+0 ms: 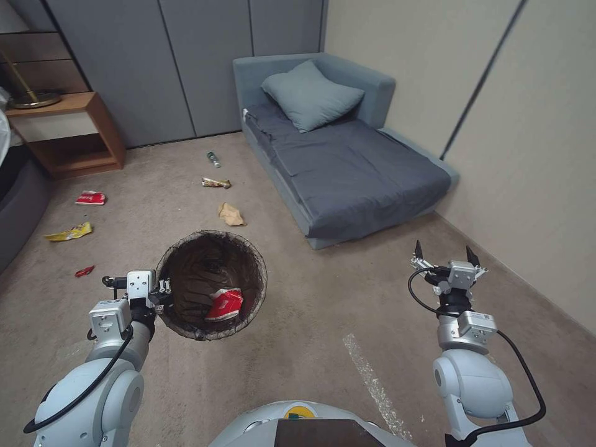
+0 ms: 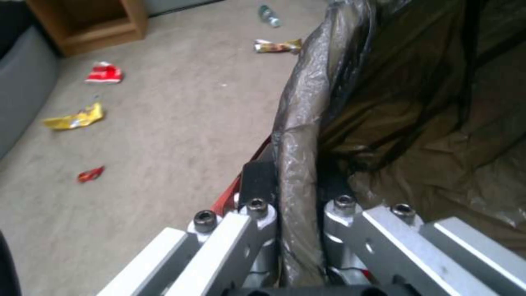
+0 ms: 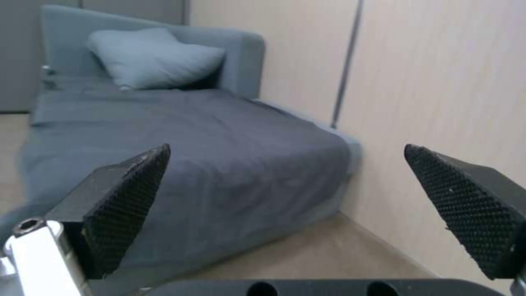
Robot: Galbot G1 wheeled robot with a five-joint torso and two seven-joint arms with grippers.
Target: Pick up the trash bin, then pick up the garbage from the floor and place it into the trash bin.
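One red-and-white wrapper [image 1: 225, 304] lies inside the trash bin [image 1: 211, 284]; the bin's outer wall is mostly hidden beneath its dark liner. The left gripper [image 2: 290, 205], arm reaching forward, is clamped on the bin's rim, apparently holding it clear of the carpet [image 1: 323, 298]. The right gripper [image 1: 446, 253] is raised near the sofa [image 1: 347, 167], fingers spread wide, holding nothing. Several scraps of litter lie near the shelf [image 1: 68, 133].
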